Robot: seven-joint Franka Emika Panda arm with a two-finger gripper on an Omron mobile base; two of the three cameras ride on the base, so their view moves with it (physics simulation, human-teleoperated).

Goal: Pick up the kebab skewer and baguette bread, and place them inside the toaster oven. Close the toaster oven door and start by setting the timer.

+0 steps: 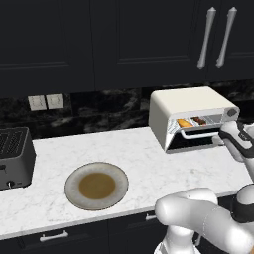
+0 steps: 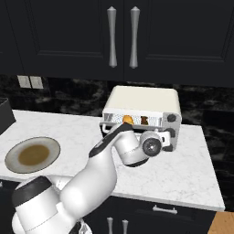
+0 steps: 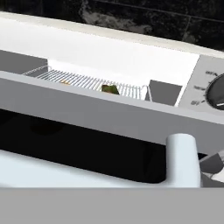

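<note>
**Arm at the oven door**

Dial lettering was too blurred to read. The gripper [image 1: 221, 140] sat at the half-raised toaster oven door [image 1: 198, 136], its spread possibly wide, undiscernible. The baguette bread [image 1: 184, 122] and kebab skewer [image 1: 199, 120] lay inside the toaster oven [image 1: 183, 101].

toaster oven door [image 3: 87, 118] partly raised | wire rack [image 3: 87, 82] behind | knob [image 3: 217, 89] right

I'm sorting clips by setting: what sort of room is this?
A rendered home kitchen, it seems: a marble-look counter under dark cabinets, with a toaster oven, a slot toaster and a plate on it.
</note>
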